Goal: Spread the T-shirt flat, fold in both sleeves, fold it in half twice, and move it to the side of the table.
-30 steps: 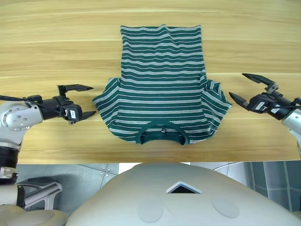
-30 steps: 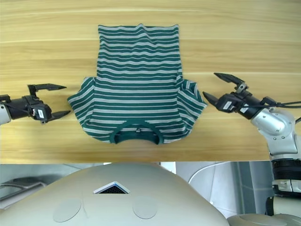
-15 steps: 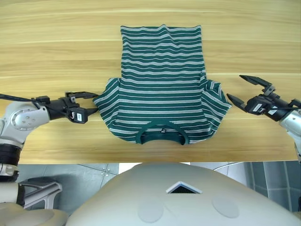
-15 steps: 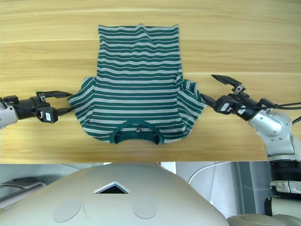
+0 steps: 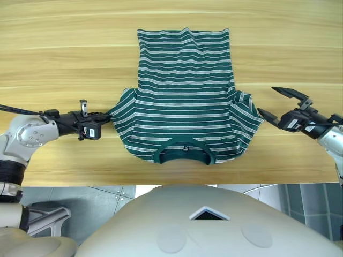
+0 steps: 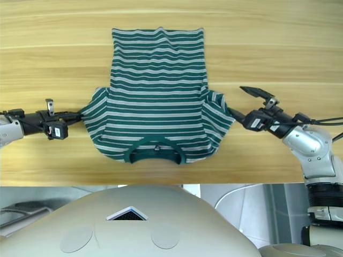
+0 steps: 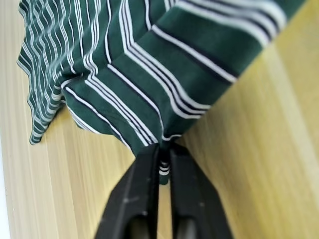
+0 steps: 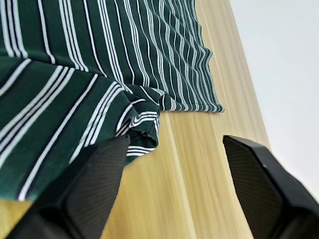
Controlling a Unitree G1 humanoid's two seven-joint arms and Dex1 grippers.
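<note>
The left gripper (image 5: 107, 116) clamps a sleeve edge of the dark-green, white-striped T-shirt (image 5: 185, 91) (flat on the pale wooden table (image 5: 64, 53)), while the right gripper (image 5: 267, 100) gapes at the opposite sleeve.

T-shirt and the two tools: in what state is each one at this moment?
T-shirt: lying spread on the table, sleeves not yet folded in.
Left tool: shut on the tip of the left sleeve.
Right tool: open, at the edge of the right sleeve.

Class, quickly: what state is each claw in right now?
Left claw: closed on the T-shirt sleeve hem.
Right claw: open, holding nothing.
</note>
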